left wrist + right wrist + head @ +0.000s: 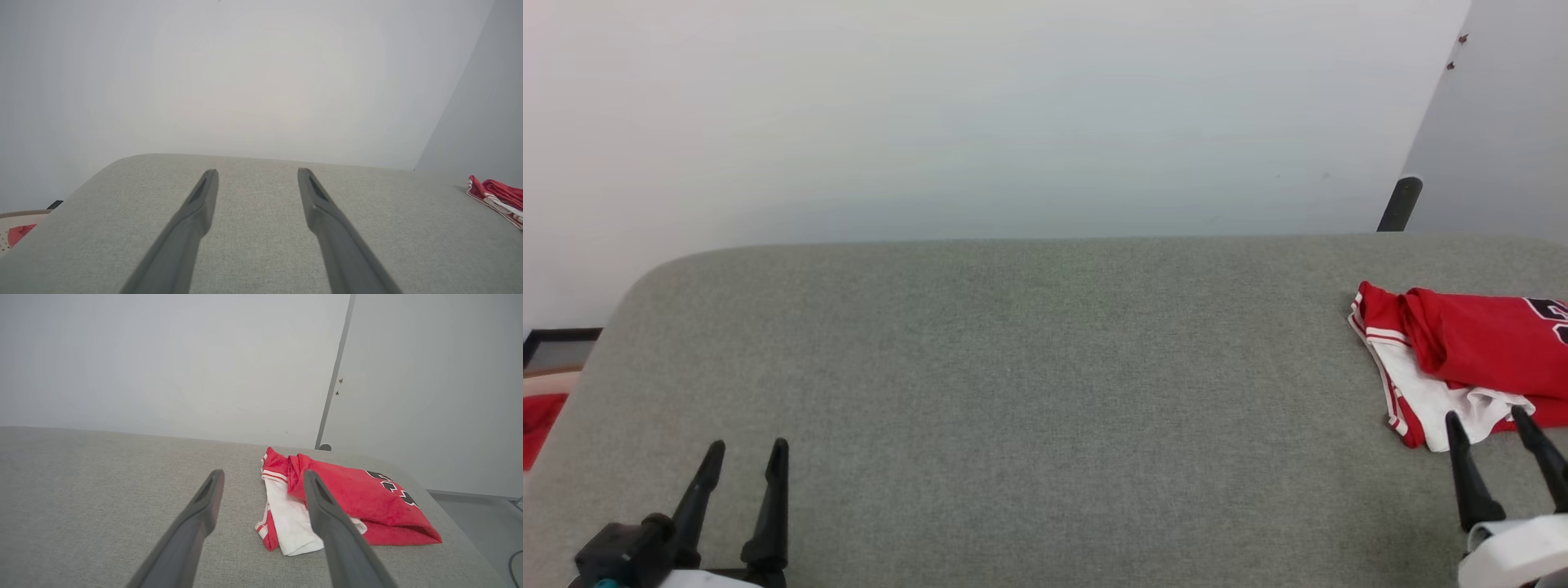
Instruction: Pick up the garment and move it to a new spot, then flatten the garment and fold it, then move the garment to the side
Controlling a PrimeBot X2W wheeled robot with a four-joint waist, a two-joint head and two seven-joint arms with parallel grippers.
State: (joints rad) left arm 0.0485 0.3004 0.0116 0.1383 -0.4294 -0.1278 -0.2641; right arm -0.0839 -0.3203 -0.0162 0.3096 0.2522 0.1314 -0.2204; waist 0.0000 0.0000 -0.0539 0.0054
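Garment [367, 498] folded, black-white chest graphic [390, 485] partly hidden, unreadable

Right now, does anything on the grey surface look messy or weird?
Yes: the red shirt sits bunched near the right end of the grey surface, a white sleeve sticking out crookedly. Nothing looks torn or spilled.

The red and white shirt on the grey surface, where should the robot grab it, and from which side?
Probably the stacked white sleeve edge at the near left corner of the shirt. Come in low from the robot's side with the open right tool, which points at it: layers there bunch up and can be pinched, while the red panel lies flat.
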